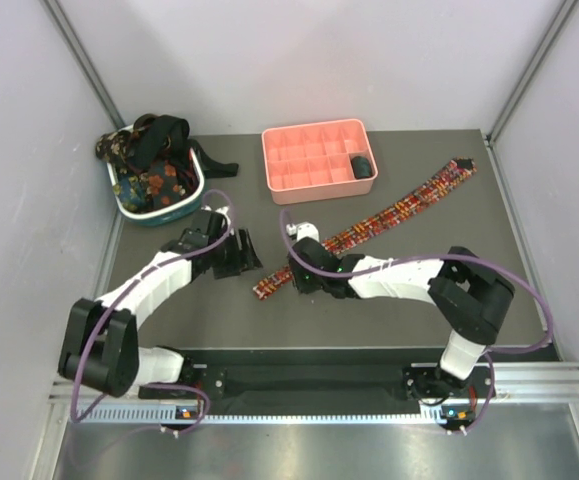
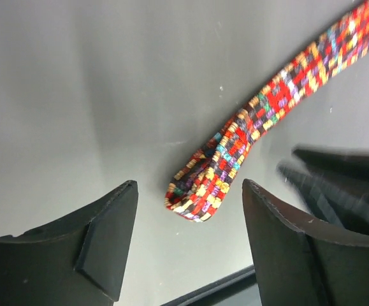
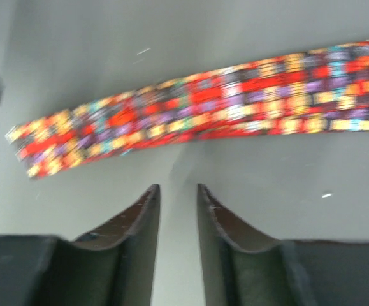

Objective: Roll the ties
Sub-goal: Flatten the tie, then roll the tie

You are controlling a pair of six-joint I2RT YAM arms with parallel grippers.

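Note:
A red-yellow-dark plaid tie lies flat, running diagonally from the back right to its near end. In the left wrist view that end is folded over on itself and lies between my open left gripper's fingertips, on the mat. My left gripper is empty. My right gripper hovers by the same end. In the right wrist view the tie lies just beyond my right gripper, whose jaws stand a narrow gap apart with nothing in them. Dark floral and black ties fill the basket.
A teal-and-white oval basket stands at the back left. A pink compartment tray stands at the back centre with a dark rolled item in one cell. Grey walls close in both sides. The right gripper shows blurred in the left wrist view.

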